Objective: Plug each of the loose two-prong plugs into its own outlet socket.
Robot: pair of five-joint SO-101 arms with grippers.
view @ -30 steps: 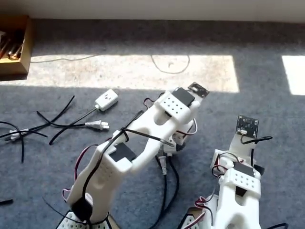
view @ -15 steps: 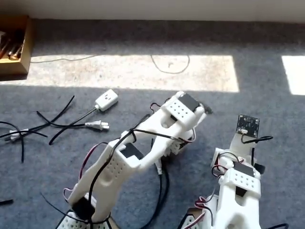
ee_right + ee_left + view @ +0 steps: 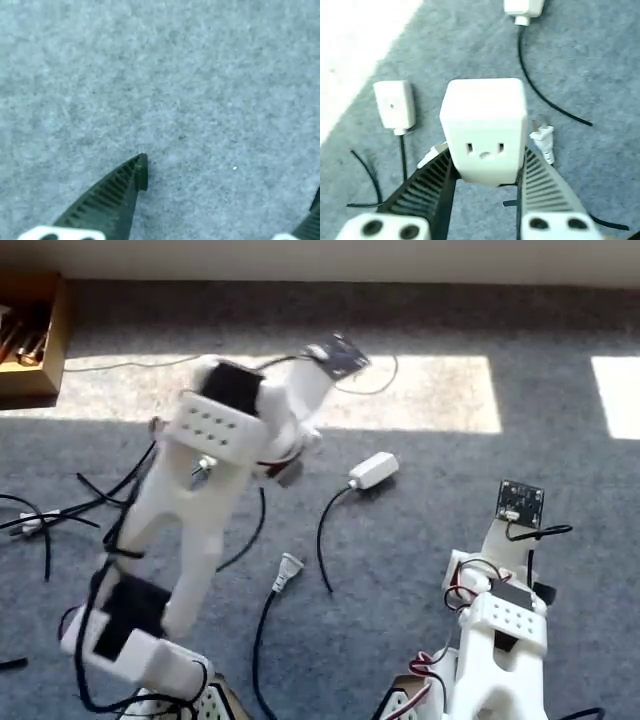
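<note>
My left gripper point(image 3: 486, 152) is shut on a white outlet socket point(image 3: 484, 125), held above the grey carpet with its slotted face toward the camera. Under it lie a second white socket point(image 3: 395, 104) with a black cord, a loose two-prong plug point(image 3: 542, 140), and a third socket point(image 3: 522, 7) farther off. In the high view the left arm point(image 3: 205, 470) stretches over the back left. A white socket point(image 3: 372, 470) and a loose plug point(image 3: 287, 568) lie mid-carpet. My right gripper point(image 3: 227, 185) stands open over bare carpet, near the right arm point(image 3: 510, 620).
A wooden box point(image 3: 40, 340) stands at the back left edge. Loose black cords point(image 3: 60, 510) tangle on the left. A thin cable point(image 3: 355, 375) loops across the sunlit patch at the back. Black cords trail from the middle socket and plug toward the front.
The left arm has swung from the middle of the carpet up and to the back left, uncovering the middle socket and plug. The right arm has kept still.
</note>
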